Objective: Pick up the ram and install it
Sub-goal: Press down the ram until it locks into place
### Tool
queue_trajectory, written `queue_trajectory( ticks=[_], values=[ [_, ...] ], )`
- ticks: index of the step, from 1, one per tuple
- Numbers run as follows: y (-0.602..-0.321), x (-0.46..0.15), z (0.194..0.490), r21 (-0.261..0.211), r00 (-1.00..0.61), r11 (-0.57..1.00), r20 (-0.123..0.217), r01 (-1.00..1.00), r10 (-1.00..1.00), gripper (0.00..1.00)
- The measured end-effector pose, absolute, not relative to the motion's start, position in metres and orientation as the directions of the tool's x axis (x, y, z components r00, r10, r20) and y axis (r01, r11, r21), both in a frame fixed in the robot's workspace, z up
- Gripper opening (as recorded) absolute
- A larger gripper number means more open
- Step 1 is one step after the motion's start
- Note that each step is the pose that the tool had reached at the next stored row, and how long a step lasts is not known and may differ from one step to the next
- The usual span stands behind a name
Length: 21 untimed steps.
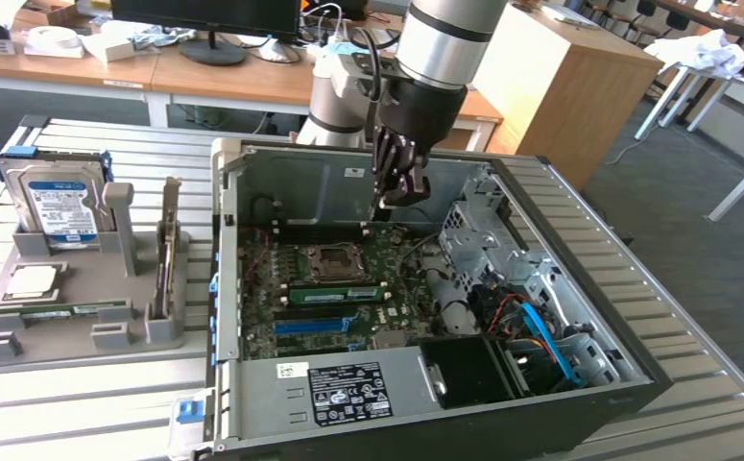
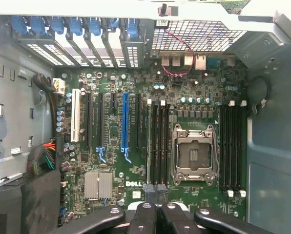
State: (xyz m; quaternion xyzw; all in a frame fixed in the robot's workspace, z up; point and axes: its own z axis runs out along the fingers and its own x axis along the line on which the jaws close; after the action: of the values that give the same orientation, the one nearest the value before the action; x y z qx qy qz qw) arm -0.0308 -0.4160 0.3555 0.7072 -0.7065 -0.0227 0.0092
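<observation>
Table (image 1: 77,413): slatted metal top, carries the case and a grey tray
Computer case (image 1: 321,178): lies on its side, panel off, interior facing up, at the exterior view's right of the tray
Arm (image 1: 455,38): silver and black, reaches down into the open case from above
Motherboard (image 1: 269,288): green, flat on the case floor, with an open CPU socket (image 1: 336,259) and a blue slot (image 1: 307,326)
Tray (image 1: 52,341): grey holder with upright posts
Hard drive (image 1: 61,206): silver with a blue label, stands upright at the far end of the tray
Gripper (image 1: 395,200): black fingers pressed together with nothing seen between them, poised above the motherboard and clear of it
Ram (image 1: 333,293): green stick seated on edge in a motherboard slot, between the CPU socket and the blue slot, below the gripper and apart from it
Second green stick (image 1: 58,309): stands on edge in the tray
Processor chip (image 1: 33,280): square, silver, in the tray just beside that stick
</observation>
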Motion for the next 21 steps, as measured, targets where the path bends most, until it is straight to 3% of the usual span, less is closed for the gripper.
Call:
queue_trajectory(
  ticks=[21],
  values=[
    [-0.416,-0.004,0.354,0.045,0.001,-0.002,-0.022,-0.999,-1.0,0.1]
  ],
)
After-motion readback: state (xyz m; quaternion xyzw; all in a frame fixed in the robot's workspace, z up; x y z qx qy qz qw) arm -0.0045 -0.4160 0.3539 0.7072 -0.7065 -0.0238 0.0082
